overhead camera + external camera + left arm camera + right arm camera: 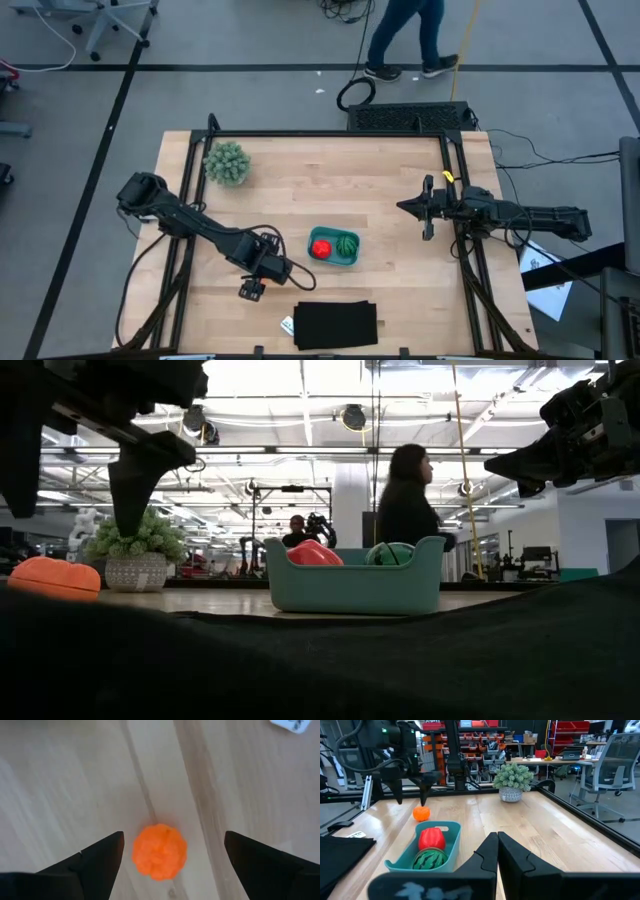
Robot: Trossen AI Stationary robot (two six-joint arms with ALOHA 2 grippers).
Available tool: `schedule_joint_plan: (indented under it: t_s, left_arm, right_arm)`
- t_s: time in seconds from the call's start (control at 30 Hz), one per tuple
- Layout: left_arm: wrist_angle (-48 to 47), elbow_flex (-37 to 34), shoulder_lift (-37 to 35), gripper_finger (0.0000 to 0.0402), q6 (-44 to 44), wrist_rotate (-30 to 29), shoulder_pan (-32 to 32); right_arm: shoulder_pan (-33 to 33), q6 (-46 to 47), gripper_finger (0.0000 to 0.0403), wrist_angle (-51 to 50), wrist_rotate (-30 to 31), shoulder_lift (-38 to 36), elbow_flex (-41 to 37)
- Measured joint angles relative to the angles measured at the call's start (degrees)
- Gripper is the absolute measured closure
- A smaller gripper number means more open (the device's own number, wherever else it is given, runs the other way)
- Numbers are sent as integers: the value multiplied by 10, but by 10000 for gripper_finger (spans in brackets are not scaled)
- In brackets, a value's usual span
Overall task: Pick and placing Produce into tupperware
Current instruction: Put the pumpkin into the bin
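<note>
The orange ball (159,851) rests on the bare wood near the table's front, left of the teal tupperware (350,259). My left gripper (173,840) hangs open just above the ball and points down, one finger on either side, touching nothing. In the high view the gripper (252,290) hides the ball. The red ball (321,248) and the green striped ball (346,244) lie inside the tupperware. My right gripper (410,207) stays shut and level at the table's right, away from all of them.
A fuzzy pale-green plant in a pot (227,163) stands at the far left. A flat black rectangle (336,324) lies at the front edge, with a small white tag (287,325) beside it. A person (405,35) walks beyond the far edge.
</note>
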Motion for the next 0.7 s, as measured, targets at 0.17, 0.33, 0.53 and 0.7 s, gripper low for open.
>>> schedule_joint_plan:
  t_s: [0.17, 0.33, 0.53, 0.7]
  left_arm:
    - [-4, -27, 0, 50, -5, -1, -3]
    - [27, -54, 0, 50, -17, -3, -2]
    - [48, -68, 0, 50, -12, -12, 1]
    - [60, -89, 0, 50, -12, -10, 6]
  right_arm:
    - [0, 1, 403, -1, 0, 0, 0]
    - [0, 1, 403, -3, 0, 0, 0]
    - [0, 2, 403, -4, 0, 0, 0]
    - [0, 2, 403, -5, 0, 0, 0]
